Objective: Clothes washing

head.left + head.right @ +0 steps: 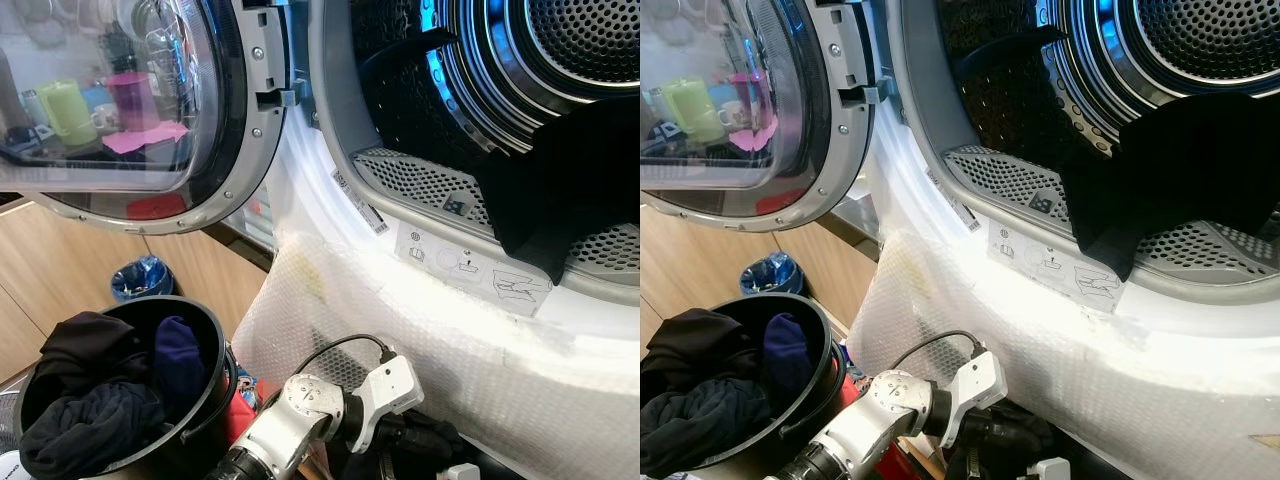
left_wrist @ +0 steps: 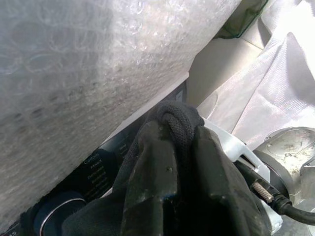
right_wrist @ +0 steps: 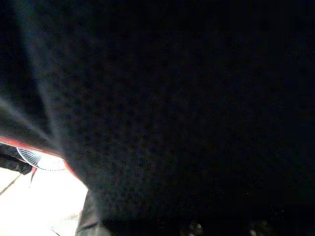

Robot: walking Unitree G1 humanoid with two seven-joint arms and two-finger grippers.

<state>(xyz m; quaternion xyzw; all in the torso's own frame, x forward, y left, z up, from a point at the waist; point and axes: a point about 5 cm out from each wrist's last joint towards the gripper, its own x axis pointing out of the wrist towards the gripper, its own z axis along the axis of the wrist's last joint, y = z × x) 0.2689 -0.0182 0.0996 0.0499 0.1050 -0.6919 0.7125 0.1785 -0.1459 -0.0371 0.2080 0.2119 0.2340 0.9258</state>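
Note:
The washing machine's drum [image 1: 560, 50] stands open at the upper right, and a black garment [image 1: 570, 190] hangs over its front rim. A black bucket [image 1: 215, 330] at the lower left holds dark clothes [image 1: 100, 400]. My left arm reaches in low at the bottom centre, in front of the machine. Its gripper [image 2: 179, 135] is shut on a bunch of black knitted cloth [image 2: 177, 115], close to the machine's bubble-wrapped front. In the right wrist view, dark fabric [image 3: 172, 108] lies close over the camera.
The round glass door [image 1: 150, 110] is swung open to the left, above the bucket. Bubble wrap [image 1: 450, 370] covers the machine's front panel. A blue bag [image 1: 140, 278] sits on the floor by wooden cabinets [image 1: 50, 280]. Something red [image 1: 240, 410] lies beside the bucket.

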